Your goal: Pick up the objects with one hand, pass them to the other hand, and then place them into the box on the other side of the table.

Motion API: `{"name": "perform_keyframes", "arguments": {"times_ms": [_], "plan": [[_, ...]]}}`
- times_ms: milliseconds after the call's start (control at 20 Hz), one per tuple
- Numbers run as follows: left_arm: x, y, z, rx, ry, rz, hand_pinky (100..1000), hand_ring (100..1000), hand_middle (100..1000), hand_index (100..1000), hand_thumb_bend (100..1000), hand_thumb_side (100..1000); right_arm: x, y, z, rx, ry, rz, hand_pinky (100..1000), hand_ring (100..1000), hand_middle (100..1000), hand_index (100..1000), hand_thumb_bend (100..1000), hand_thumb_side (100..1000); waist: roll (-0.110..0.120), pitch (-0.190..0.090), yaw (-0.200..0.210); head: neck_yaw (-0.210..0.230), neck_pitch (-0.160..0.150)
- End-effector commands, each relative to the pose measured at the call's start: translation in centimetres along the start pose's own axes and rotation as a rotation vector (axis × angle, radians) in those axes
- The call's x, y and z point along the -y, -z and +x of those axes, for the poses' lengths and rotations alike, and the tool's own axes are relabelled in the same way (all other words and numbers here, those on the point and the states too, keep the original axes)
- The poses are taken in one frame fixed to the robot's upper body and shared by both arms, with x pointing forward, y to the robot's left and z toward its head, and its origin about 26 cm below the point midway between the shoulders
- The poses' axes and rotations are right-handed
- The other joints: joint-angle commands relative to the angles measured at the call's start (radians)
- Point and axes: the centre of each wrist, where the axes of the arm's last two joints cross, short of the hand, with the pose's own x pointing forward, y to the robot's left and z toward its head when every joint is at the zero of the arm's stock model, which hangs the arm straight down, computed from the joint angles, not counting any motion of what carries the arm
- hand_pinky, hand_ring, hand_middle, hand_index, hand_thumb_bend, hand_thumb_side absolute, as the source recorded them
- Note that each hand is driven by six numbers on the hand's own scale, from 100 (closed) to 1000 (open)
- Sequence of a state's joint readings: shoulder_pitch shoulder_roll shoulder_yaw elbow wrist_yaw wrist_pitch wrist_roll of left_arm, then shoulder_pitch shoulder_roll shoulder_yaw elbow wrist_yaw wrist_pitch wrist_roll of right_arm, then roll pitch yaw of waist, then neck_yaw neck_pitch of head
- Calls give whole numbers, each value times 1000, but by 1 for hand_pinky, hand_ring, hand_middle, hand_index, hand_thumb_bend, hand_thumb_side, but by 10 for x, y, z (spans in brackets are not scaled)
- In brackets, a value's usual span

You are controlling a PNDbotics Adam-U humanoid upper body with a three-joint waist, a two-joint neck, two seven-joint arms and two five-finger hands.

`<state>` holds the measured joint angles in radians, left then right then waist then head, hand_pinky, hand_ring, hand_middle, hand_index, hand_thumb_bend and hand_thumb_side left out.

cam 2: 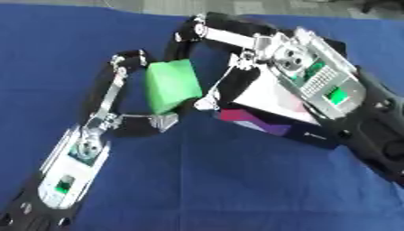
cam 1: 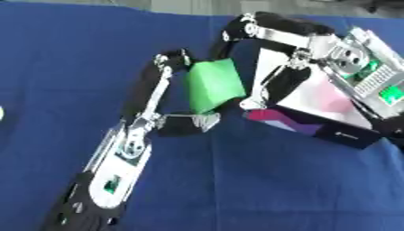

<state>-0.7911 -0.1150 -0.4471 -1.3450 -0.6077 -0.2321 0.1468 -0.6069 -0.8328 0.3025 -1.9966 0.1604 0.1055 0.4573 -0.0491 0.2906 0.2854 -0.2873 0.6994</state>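
Handover happening: left hand fingers curling round green block, right hand fingers wrapping its far side too; block sitting between both sets of fingers, beside box, likely readying transfer.

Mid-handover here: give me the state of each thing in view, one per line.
green block: tilted, held off the cloth between both hands.
left hand: fingers curled on the block's left side, thumb under it.
right hand: fingers curled against the block's right side.
box: open, on the blue tablecloth, partly behind the right arm; something pink shows inside.
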Motion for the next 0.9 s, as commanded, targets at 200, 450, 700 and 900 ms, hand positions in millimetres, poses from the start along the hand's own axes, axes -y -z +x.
{"name": "perform_keyframes", "arguments": {"times_ms": [200,450,700,900], "plan": [[-5,13,18,77,-9,40,719,583,527,625,481,226,8,-4,1,2,-13,-15,804,635,251,620,329,100,2,-9,-1,6,-17],[-6,12,18,86,9,44,735,605,562,718,752,310,10,-5,0,10,-11,-25,804,633,245,618,335,100,2,-11,0,7,-18],[-6,12,17,91,33,42,740,616,577,739,826,341,11,-6,0,11,-14,-30,805,632,243,617,344,100,1,-11,0,9,-18],[-6,11,16,84,49,42,746,628,592,759,870,382,11,-6,0,13,-17,-33,804,630,241,615,351,100,2,-12,0,8,-17]]}}
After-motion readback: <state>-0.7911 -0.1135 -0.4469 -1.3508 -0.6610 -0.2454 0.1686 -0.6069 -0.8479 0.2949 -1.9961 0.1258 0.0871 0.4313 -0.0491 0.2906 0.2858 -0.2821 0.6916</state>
